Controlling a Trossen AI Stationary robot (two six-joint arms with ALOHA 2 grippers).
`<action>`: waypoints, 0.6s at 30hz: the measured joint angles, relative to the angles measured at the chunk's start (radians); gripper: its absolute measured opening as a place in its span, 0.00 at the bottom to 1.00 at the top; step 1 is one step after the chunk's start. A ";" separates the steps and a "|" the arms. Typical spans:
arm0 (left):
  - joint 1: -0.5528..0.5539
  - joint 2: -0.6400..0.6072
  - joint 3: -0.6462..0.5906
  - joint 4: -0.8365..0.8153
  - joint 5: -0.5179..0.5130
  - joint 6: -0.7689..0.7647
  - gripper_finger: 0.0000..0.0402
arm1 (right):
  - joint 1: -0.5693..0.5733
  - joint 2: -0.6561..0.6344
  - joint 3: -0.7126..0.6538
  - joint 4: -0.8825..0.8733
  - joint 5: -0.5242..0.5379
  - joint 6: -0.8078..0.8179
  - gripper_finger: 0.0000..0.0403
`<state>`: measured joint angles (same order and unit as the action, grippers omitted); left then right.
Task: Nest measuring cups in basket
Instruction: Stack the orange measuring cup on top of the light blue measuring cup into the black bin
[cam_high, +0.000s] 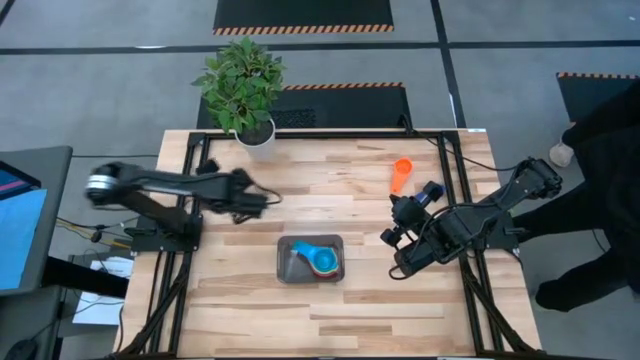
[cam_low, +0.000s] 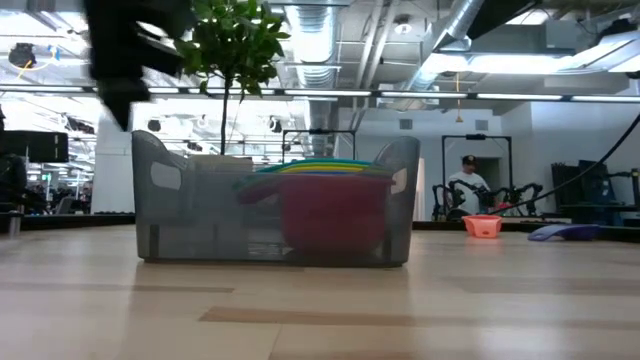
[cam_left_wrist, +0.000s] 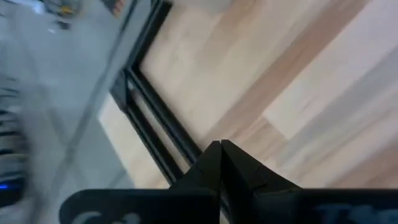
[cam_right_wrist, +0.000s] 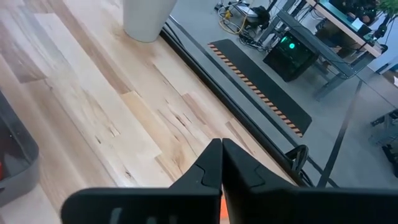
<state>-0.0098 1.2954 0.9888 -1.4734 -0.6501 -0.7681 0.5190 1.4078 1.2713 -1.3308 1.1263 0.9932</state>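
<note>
While both arms hang over the table (cam_high: 240, 310), we see the right gripper (cam_high: 398, 212) clenched on nothing, its fingers (cam_right_wrist: 214, 163) pressed together, right of the basket (cam_high: 286, 270). Our left gripper (cam_high: 226, 184) is likewise clenched and empty above the bare wood, left of and behind the basket. Stacked measuring cups (cam_high: 322, 260) sit nested inside the basket, while 1 orange cup (cam_high: 401, 173) lies apart near the right gripper. Behind stands a potted plant (cam_high: 242, 85).

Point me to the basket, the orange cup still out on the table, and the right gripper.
basket (cam_high: 283, 270): high view, its left wall.
orange cup (cam_high: 402, 167): high view, its round bowl, near the table's far right.
right gripper (cam_right_wrist: 221, 147): right wrist view, where its shut fingertips meet.
</note>
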 joint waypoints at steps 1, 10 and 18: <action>-0.011 -0.069 -0.042 0.013 0.011 -0.016 0.00 | -0.003 0.000 0.000 -0.001 0.000 0.000 0.07; -0.130 -0.588 -0.345 0.453 0.034 0.022 0.00 | -0.005 0.000 0.000 0.009 -0.010 0.001 0.09; -0.148 -0.919 -0.587 0.947 0.101 0.351 0.00 | -0.017 0.000 0.000 0.038 -0.010 -0.005 0.05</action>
<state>-0.1577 0.3761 0.4014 -0.5269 -0.5488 -0.4167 0.5023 1.4082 1.2713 -1.2926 1.1159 0.9884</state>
